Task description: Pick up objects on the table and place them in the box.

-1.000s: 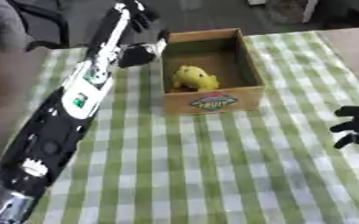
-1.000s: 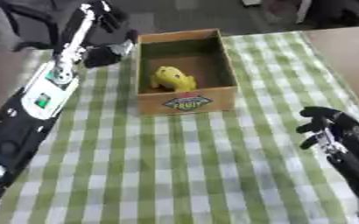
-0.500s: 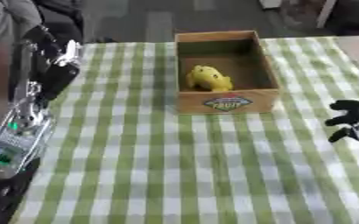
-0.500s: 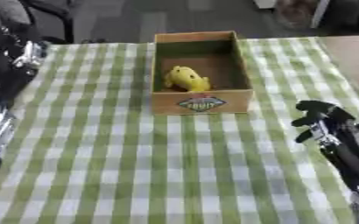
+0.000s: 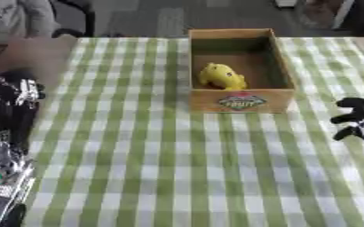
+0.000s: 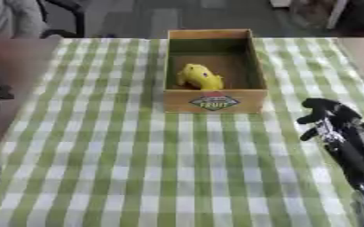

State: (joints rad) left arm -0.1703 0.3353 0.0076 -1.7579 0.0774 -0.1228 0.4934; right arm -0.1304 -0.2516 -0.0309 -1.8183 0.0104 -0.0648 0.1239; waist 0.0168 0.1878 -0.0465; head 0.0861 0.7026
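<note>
Left hand (image 5: pixel 18 91): at the table's left edge, off the green-checked cloth (image 5: pixel 146 168), well apart from the box. Fingers blurred, nothing visibly between them; cannot tell how far curled. Probably parked clear of the work area so as not to block the box.

Centre: cardboard box (image 5: pixel 241 100) upright on the cloth, toward the far side, open top facing up, label on the near wall. Presumably set square to the robot so either arm can reach over the rim.

Inside box: yellow object (image 5: pixel 222 76), rounded, exact kind not made out. Resting on the box floor, toward the left wall and nearer the front. Judged as already placed.

No other loose object seen on the cloth; task judged near complete or complete.

Right hand (image 6: pixel 331 116): low at the table's right side, just right of and nearer than the box's front corner. Fingers partly open and spread apart, holding nothing. Not touching the box. Yellow object up and to the left of this hand, beyond the box's near wall, apart from it.
</note>
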